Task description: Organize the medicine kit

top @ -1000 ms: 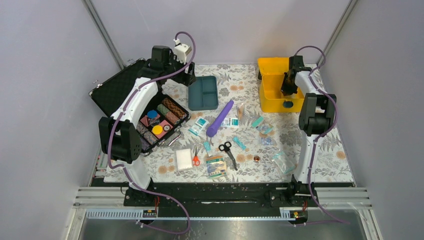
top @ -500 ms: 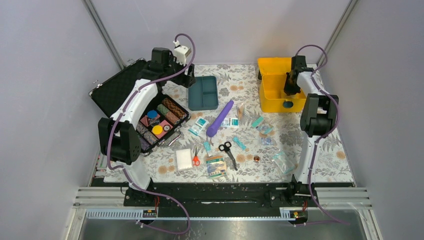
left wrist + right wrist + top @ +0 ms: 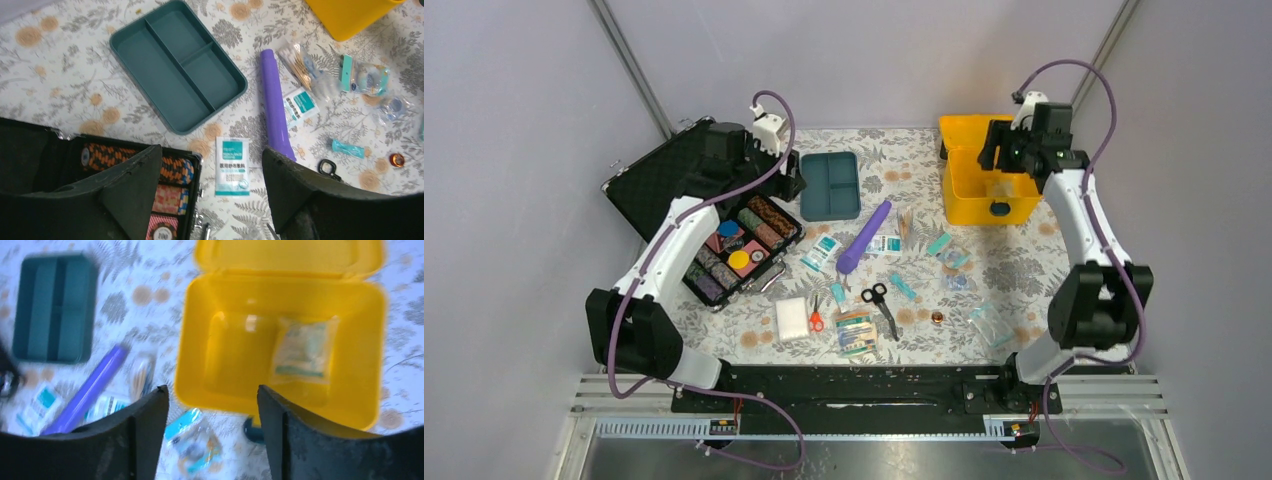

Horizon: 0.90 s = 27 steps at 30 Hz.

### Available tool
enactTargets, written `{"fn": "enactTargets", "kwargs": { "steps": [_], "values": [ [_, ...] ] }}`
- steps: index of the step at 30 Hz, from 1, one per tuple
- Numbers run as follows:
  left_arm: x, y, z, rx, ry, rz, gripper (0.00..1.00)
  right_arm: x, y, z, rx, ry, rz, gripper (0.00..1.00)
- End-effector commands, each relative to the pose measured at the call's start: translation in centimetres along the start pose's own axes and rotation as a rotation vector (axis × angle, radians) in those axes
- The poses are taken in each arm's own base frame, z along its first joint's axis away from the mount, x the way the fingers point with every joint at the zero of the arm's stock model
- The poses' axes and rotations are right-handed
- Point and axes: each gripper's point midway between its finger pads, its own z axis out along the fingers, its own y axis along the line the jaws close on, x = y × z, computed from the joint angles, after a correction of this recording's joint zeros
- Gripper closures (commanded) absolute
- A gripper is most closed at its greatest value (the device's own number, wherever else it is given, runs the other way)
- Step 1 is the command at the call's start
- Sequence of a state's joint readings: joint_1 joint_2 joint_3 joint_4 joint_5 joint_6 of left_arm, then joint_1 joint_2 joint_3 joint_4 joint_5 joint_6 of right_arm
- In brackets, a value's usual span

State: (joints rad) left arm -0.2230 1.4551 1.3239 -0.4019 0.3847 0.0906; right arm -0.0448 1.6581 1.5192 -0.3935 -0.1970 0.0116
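Apparently just finishing a drop-off into the medicine kit (image 3: 969, 212), sitting open at about 1 o'clock on the tabletop (image 3: 1074, 300), lid hinged back. Hovering over the yellow tub with right jaws apart and gripping nothing; inside, toward 3 o'clock of its floor, one clear packet (image 3: 302, 350) lying flat. Judged an early stage: only that packet stowed, teal tray (image 3: 830, 185) out of the kit near 12 o'clock, loose supplies spread across the middle, among them a purple tube (image 3: 864, 235), scissors (image 3: 880, 303), a white pad (image 3: 791, 318) and a white-and-teal sachet (image 3: 822, 252). Left jaws likewise apart and empty, hanging over the edge of the black case (image 3: 724, 245) at 10 o'clock, tray just beyond.

Next, probably: swinging the right arm (image 3: 1081, 212) back toward 6 o'clock for another loose item, perhaps the small teal packs (image 3: 946, 250) just in front of the kit. Calls for coming down with jaws wide over a thin, flat pack and pinching it off the tabletop without dragging its neighbours.

Against one second back: right arm then reaching low into the kit, now lifted clear above its rim, elbow swung out toward 4 o'clock. Left arm (image 3: 662, 245) drawn back too, elbow now lower toward 8 o'clock. No visible shift among the loose supplies.
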Motion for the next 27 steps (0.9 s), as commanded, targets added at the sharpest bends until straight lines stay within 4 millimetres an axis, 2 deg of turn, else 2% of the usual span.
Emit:
{"fn": "enactTargets", "kwargs": {
  "steps": [1,3,5,7,9,11,13,16,19,27],
  "values": [
    [2.2,-0.4,-0.3,-0.012,0.076,-0.148,0.27,6.2,5.3,-2.2,-0.22,0.103,-0.147,0.25],
    [3.3,-0.7,-0.1,-0.01,0.127,-0.215,0.27,9.9,6.2,-3.4,-0.296,0.184,-0.185,0.17],
    [4.1,-0.7,0.3,-0.014,0.147,-0.254,0.26,13.5,6.9,-4.9,-0.39,0.271,-0.239,0.14],
    [4.4,-0.7,0.4,-0.024,0.138,-0.276,0.15,16.4,7.1,-6.5,-0.443,0.332,-0.282,0.12],
    [4.9,-1.2,0.3,-0.002,0.157,-0.287,0.02,18.8,7.0,-7.9,-0.489,0.38,-0.347,0.12],
    [5.5,-1.6,0.2,0.02,0.177,-0.286,0.01,21.0,6.7,-9.4,-0.524,0.432,-0.423,0.15],
    [5.9,-1.5,0.1,0.013,0.185,-0.277,0.01,23.3,5.7,-10.0,-0.503,0.495,-0.485,0.19],
    [6.3,-0.5,0.2,-0.046,0.182,-0.28,0.01,25.9,3.4,-10.2,-0.41,0.569,-0.555,0.24],
    [6.0,-0.5,0.3,-0.043,0.175,-0.283,0.01,27.9,1.4,-10.5,-0.339,0.619,-0.614,0.29],
    [5.5,-0.1,0.7,-0.057,0.168,-0.285,0.03,32.5,-0.9,-11.7,-0.3,0.732,-0.678,0.37]
  ]
}}
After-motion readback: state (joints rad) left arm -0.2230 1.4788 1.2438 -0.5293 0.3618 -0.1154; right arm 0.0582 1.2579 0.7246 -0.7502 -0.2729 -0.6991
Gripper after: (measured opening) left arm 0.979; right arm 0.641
